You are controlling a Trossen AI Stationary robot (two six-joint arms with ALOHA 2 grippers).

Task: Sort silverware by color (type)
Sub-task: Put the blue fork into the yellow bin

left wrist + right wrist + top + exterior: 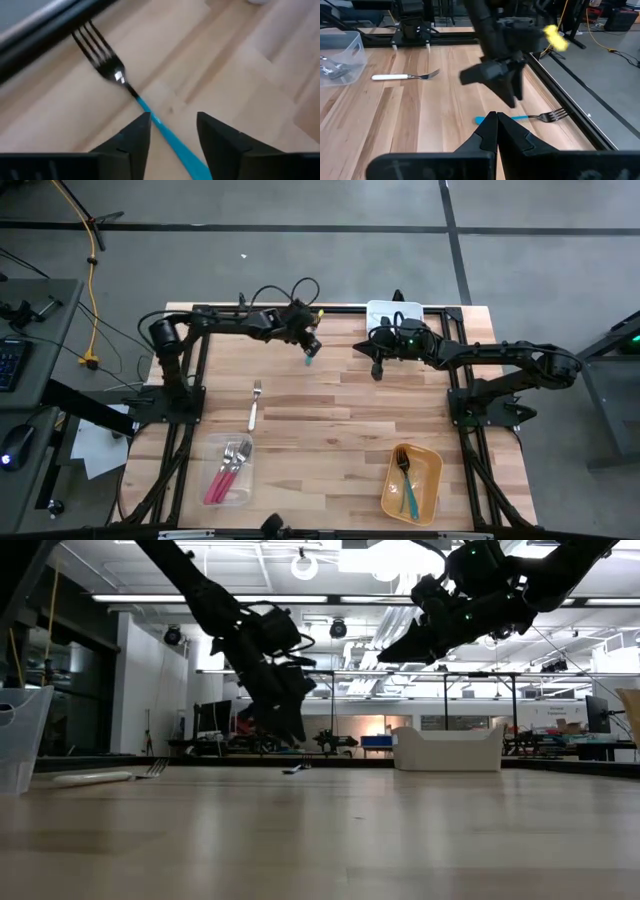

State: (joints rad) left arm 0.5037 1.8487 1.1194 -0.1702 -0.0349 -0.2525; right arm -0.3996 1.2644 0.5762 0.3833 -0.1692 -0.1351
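A fork with a teal handle (165, 131) lies flat on the wooden table near its far edge, also seen in the high view (309, 361) and the right wrist view (520, 118). My left gripper (172, 120) hovers open just above it, one finger on either side of the handle, not touching. My right gripper (496, 117) is shut and empty. It hangs in the air (378, 370) to the right of the fork. A white-handled fork (254, 405) lies on the table left of centre.
A clear container (215, 442) near the front left holds red-handled utensils. A yellow container (388, 480) at the front right holds a teal-handled utensil and a fork. A white container (393, 313) stands at the far edge. The table's dark frame rail runs close behind the teal fork.
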